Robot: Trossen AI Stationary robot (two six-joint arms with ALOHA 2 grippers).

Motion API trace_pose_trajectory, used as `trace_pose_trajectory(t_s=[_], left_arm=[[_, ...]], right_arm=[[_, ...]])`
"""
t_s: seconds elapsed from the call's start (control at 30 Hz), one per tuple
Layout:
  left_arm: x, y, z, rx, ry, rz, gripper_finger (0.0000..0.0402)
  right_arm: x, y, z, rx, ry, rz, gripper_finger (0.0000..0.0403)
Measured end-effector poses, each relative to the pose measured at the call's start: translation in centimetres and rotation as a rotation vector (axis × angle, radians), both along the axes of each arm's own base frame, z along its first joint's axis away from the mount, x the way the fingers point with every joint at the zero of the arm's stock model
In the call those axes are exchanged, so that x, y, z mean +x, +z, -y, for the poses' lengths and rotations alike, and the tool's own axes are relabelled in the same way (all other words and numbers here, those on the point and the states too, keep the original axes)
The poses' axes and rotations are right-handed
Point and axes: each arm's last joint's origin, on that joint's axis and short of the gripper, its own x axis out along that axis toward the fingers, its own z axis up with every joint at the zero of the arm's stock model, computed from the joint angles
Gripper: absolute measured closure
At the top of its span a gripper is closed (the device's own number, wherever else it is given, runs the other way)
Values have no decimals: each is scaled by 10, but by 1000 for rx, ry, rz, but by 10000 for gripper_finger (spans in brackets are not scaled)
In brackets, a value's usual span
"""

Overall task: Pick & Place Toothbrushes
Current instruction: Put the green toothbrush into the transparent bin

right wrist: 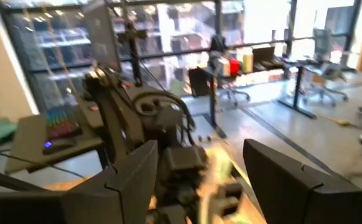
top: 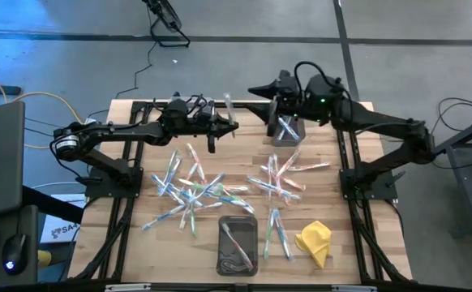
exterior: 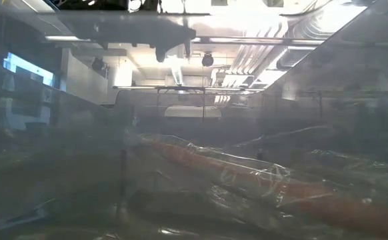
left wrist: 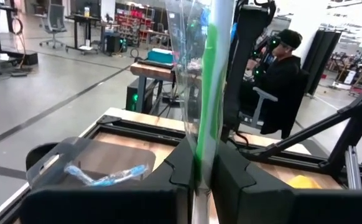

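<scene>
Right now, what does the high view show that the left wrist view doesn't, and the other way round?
Only the high view shows the heap of toothbrushes on the table, the near bin and the right gripper, open above the far bin. Only the left wrist view shows the clear wrapper and green stripe close up, plus a seated person beyond the table. Both show the left gripper shut on one wrapped toothbrush.

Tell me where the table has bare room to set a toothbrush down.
Bare wood lies along the near left corner of the table, and between the dark tray and the yellow cloth only narrowly. The middle is crowded with scattered toothbrushes.
</scene>
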Motion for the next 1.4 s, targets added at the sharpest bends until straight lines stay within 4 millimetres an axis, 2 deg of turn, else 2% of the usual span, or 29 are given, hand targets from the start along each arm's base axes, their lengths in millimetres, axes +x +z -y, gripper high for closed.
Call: trace_pose_trajectory(t_s=[0.23, 0.5, 0.73, 0.9, 1.2, 1.4], left_arm=[[-14, 4, -10, -23, 71, -51, 380], [-46, 9, -27, -84, 282, -176, 377], [-70, 6, -33, -119, 556, -314, 376], [-78, -1, -35, -6, 741, -474, 376], [-88, -18, -35, 155, 878, -782, 376], [-94, -24, -40, 158, 909, -826, 376]], right_arm=[[-34, 0, -4, 38, -135, -153, 172], [-44, -19, -2, 158, -280, -329, 172], [-39, -34, -1, 189, -316, -383, 172], [-37, -39, 0, 199, -320, -394, 172], [-37, -42, 0, 208, -322, -401, 172], [-37, -42, 0, 211, -323, -399, 172]])
